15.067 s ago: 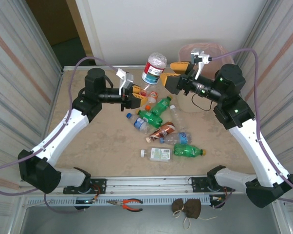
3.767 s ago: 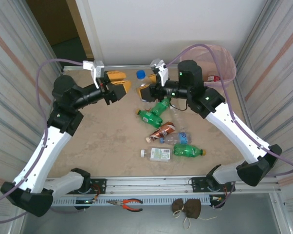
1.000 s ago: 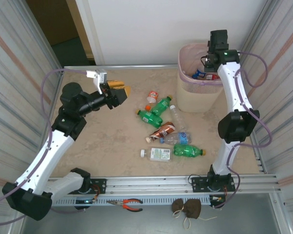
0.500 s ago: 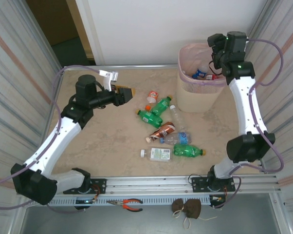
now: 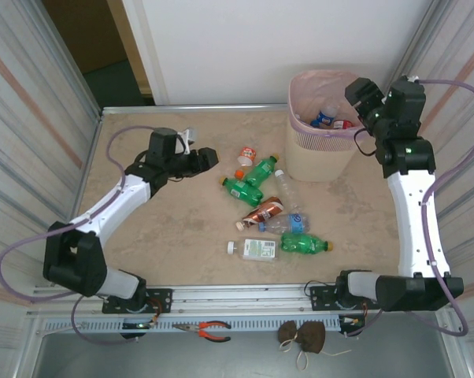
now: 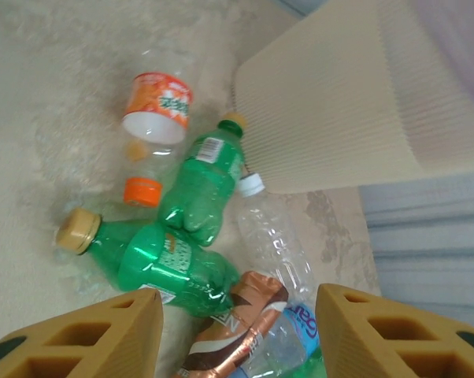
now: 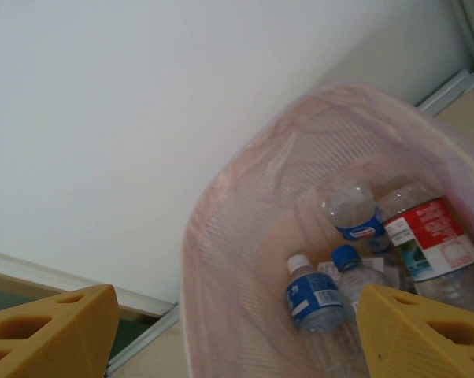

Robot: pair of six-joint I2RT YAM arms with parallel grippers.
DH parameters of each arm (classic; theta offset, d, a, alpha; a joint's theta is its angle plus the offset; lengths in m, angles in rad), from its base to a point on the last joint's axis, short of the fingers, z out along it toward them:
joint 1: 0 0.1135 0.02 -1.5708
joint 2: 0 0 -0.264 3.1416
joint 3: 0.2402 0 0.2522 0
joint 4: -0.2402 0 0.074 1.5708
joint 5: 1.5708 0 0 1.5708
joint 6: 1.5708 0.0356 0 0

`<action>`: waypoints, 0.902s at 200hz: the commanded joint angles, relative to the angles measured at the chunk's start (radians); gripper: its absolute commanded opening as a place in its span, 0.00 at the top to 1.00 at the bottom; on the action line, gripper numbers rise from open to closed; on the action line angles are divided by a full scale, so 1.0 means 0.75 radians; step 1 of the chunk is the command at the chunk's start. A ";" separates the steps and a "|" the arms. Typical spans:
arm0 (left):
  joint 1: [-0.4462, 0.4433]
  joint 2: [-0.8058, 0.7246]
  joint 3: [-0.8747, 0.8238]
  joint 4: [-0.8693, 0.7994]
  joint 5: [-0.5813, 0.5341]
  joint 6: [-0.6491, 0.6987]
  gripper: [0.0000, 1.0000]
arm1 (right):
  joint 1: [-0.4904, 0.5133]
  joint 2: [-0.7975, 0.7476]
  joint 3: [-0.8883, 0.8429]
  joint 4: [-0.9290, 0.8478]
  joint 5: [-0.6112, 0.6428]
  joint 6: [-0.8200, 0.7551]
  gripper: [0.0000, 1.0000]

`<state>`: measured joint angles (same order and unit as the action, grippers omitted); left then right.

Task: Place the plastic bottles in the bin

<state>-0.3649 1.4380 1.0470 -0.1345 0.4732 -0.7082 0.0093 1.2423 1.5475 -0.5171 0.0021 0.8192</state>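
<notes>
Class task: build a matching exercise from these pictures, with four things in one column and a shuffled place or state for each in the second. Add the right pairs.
Column one
1. red-labelled bottle
2. orange-labelled bottle
3. pliers
4. left gripper

Column two
A. fingers wide apart, holding nothing
B. lying on the table
C. inside the bin
D. off the table, in front of its near edge

Pairs: 1-C, 2-B, 3-D, 4-A
</notes>
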 commanded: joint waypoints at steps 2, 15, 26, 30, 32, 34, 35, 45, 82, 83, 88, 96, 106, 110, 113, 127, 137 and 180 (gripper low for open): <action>0.036 0.078 -0.058 0.169 0.012 -0.231 0.46 | -0.017 -0.046 -0.049 -0.020 0.004 -0.062 0.22; 0.051 0.133 -0.091 0.257 0.050 -0.308 0.46 | -0.021 -0.056 -0.064 -0.031 0.001 -0.065 0.22; 0.062 0.184 -0.107 0.306 0.071 -0.372 0.46 | -0.023 -0.065 -0.077 -0.036 0.003 -0.065 0.22; 0.066 0.205 -0.110 0.319 0.080 -0.385 0.46 | -0.024 -0.069 -0.079 -0.035 0.002 -0.066 0.22; 0.067 0.215 -0.113 0.326 0.082 -0.395 0.46 | -0.023 -0.069 -0.079 -0.035 0.003 -0.064 0.22; 0.068 0.224 -0.114 0.333 0.086 -0.406 0.46 | -0.023 -0.071 -0.080 -0.036 0.002 -0.064 0.22; 0.067 0.229 -0.115 0.337 0.089 -0.410 0.46 | -0.024 -0.072 -0.083 -0.036 0.002 -0.064 0.22; 0.073 0.279 -0.118 0.375 0.112 -0.447 0.46 | -0.027 -0.075 -0.089 -0.037 -0.001 -0.060 0.22; 0.081 0.462 -0.097 0.478 0.200 -0.540 0.46 | -0.027 -0.089 -0.089 -0.047 -0.001 -0.065 0.22; 0.080 0.467 -0.097 0.482 0.204 -0.543 0.46 | -0.027 -0.090 -0.089 -0.048 0.000 -0.064 0.23; 0.081 0.488 -0.096 0.501 0.215 -0.556 0.46 | -0.028 -0.093 -0.090 -0.049 0.001 -0.065 0.22; 0.081 0.519 -0.092 0.513 0.224 -0.568 0.45 | -0.028 -0.097 -0.088 -0.050 0.003 -0.067 0.22; 0.081 0.548 -0.086 0.498 0.211 -0.575 0.45 | -0.029 -0.101 -0.084 -0.053 0.005 -0.068 0.22; 0.081 0.557 -0.086 0.496 0.205 -0.576 0.45 | -0.030 -0.103 -0.081 -0.055 0.005 -0.070 0.22; 0.083 0.564 -0.087 0.496 0.201 -0.577 0.44 | -0.030 -0.102 -0.081 -0.055 0.005 -0.071 0.22; 0.082 0.596 -0.085 0.510 0.206 -0.589 0.43 | -0.031 -0.110 -0.075 -0.062 0.010 -0.076 0.22; 0.081 0.616 -0.082 0.524 0.209 -0.596 0.42 | -0.032 -0.115 -0.072 -0.063 0.013 -0.080 0.22; 0.079 0.691 -0.065 0.609 0.249 -0.654 0.42 | -0.037 -0.130 -0.073 -0.071 0.018 -0.079 0.23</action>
<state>-0.3069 1.9217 0.9756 0.2623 0.6254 -1.1568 -0.0135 1.1732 1.4807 -0.5568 0.0025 0.7910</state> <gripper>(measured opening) 0.588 0.776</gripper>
